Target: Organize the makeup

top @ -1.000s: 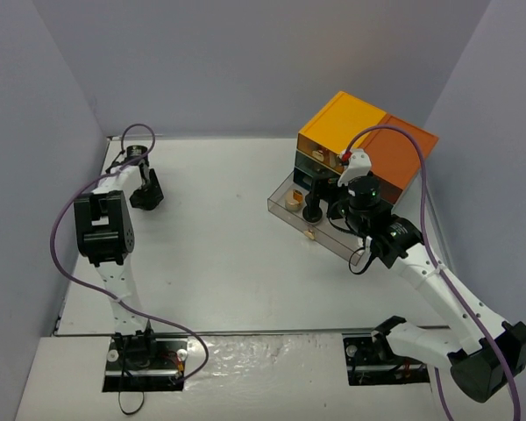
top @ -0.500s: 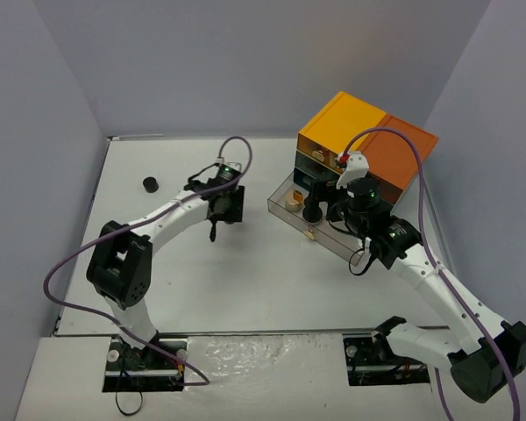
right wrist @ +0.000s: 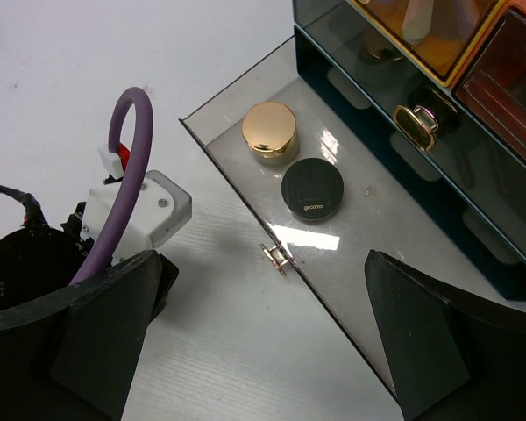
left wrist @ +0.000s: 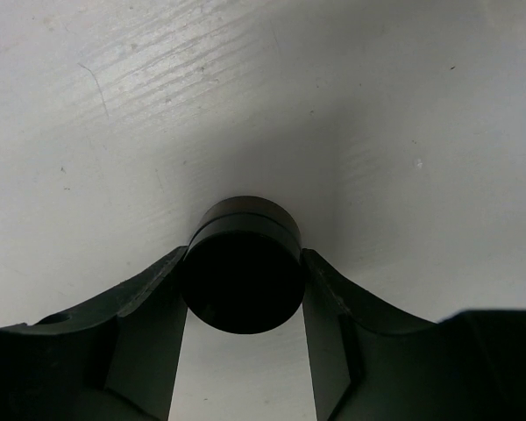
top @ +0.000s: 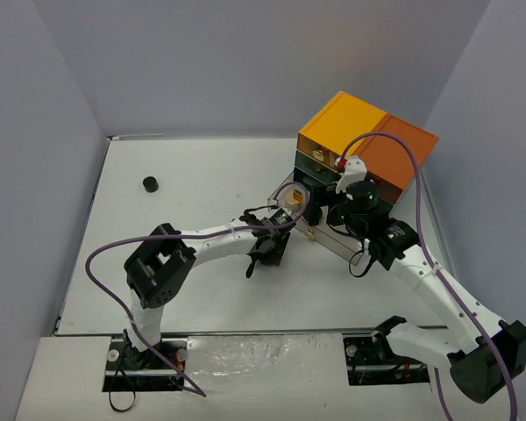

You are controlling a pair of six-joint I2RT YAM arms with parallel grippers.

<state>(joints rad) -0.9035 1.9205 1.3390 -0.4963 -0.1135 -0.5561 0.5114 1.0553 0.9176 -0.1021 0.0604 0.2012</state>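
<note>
My left gripper point(left wrist: 243, 294) is shut on a round black jar point(left wrist: 242, 263) and holds it over the white table. In the top view the left gripper point(top: 265, 253) sits just left of the pulled-out clear drawer point(top: 342, 244). My right gripper point(right wrist: 267, 338) is open and empty above the drawer's front edge; it also shows in the top view point(top: 340, 216). In the drawer point(right wrist: 394, 289) lie a gold round compact point(right wrist: 270, 129) and a flat black round compact point(right wrist: 312, 189). Another black jar point(top: 149, 183) stands at the table's far left. A pale stick-like thing shows through the orange drawer's clear front.
The orange-topped dark drawer box point(top: 344, 123) stands at the back right, with a darker orange box point(top: 401, 153) beside it. The drawer's small metal handle point(right wrist: 279, 256) points at the table. The left arm's wrist and purple cable point(right wrist: 127, 167) lie close to my right gripper.
My left arm swung from the table's far left to the drawer's left side, carrying a black jar. One jar stayed at the far left. The right arm has barely moved.
</note>
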